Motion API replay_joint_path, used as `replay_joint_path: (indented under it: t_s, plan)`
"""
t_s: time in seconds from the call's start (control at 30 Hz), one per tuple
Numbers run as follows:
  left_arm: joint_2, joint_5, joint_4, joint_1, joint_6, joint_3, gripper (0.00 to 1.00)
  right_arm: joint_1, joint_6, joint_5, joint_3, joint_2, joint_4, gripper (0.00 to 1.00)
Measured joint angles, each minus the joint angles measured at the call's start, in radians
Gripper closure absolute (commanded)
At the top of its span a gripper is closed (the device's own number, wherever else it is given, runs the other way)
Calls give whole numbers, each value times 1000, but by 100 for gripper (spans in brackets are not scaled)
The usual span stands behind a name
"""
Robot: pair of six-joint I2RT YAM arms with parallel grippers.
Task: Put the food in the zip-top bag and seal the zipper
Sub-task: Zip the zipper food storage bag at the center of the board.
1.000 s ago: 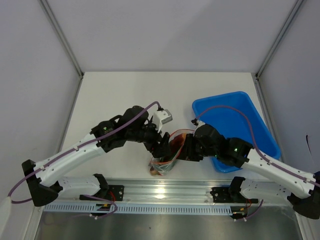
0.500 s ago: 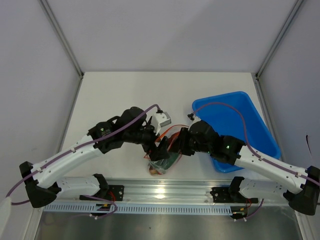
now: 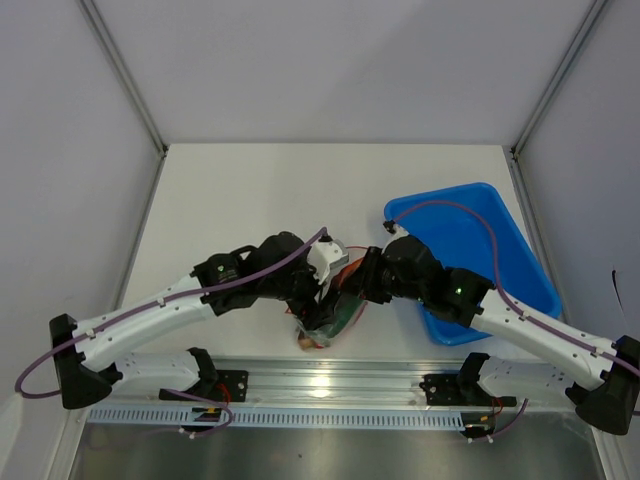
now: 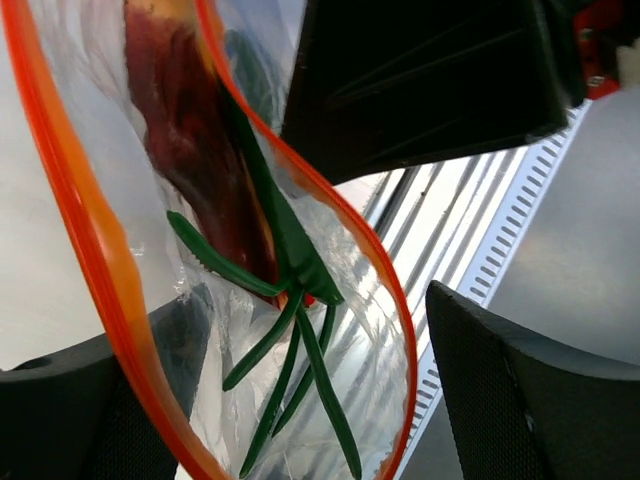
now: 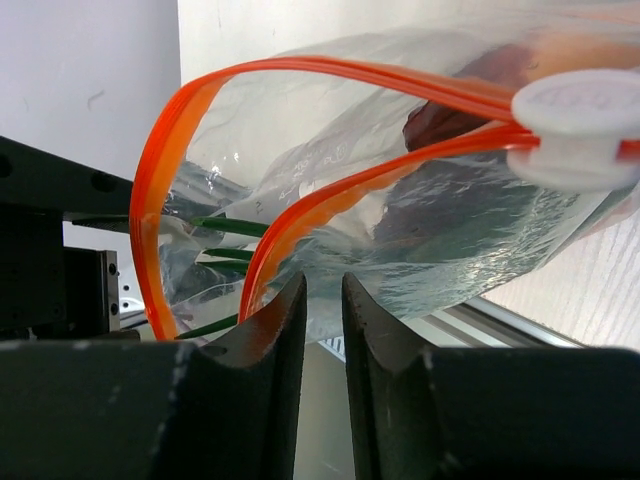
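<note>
One zip-top bag (image 3: 337, 314) between your two pincers, one sausage (image 4: 190, 130) inside.
Left pincer (image 4: 310, 400) spread around it; right pincer (image 5: 323, 292) slightly open beside its rim, now further left.

— Clear, crinkly zip-top bag (image 3: 335, 315) by the middle of the table's (image 3: 230, 200) near edge, mouth gaping wide!
— Orange-red zipper (image 5: 300, 215) unsealed; dark red sausage (image 4: 190, 120) and green onion stalks (image 4: 290, 370) inside.

A white table (image 3: 240, 200) fills the middle of the frame. On it at centre right lies a blue tray (image 3: 500, 250), set at an angle. Just left of the tray, at lower centre, a clear zip-top bag (image 3: 335, 318) rests its bottom end on the tabletop, close to the metal rail (image 3: 330, 385) along the lower edge.
</note>
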Motion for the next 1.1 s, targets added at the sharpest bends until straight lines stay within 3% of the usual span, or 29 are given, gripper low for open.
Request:
replay_joint_path:
  t_s: [0.1, 0.13, 0.23, 0.43, 0.47, 0.6, 0.77, 0.93, 1.1]
  plan:
    - [0, -50, 3, -6, -7, -8, 27, 0, 0, 0, 0, 2, 2, 76]
    - [0, -60, 5, -6, -10, -12, 40, -1, 0, 0, -1, 2, 3, 76]
    - [0, -92, 23, -6, -29, -36, 61, -1, 0, 0, -2, 4, 6, 74]
    - [0, -116, 42, -1, -40, -61, 88, -14, -35, 0, -2, 5, -1, 63]
    - [0, -112, 48, 6, -42, -62, 99, -19, -53, 1, -2, 5, -12, 61]
    - [0, -74, 58, 62, -53, -67, 100, -45, -143, 5, 2, 8, -84, 55]
    - [-15, 4, 60, 156, -55, -69, 99, -91, -251, 16, 2, -8, -162, 33]
    - [-49, 105, 62, 222, -57, -69, 100, -138, -350, 11, -33, -89, -145, 29]
    - [-66, 214, 69, 243, -66, -70, 100, -259, -421, -104, -119, -111, -27, 29]
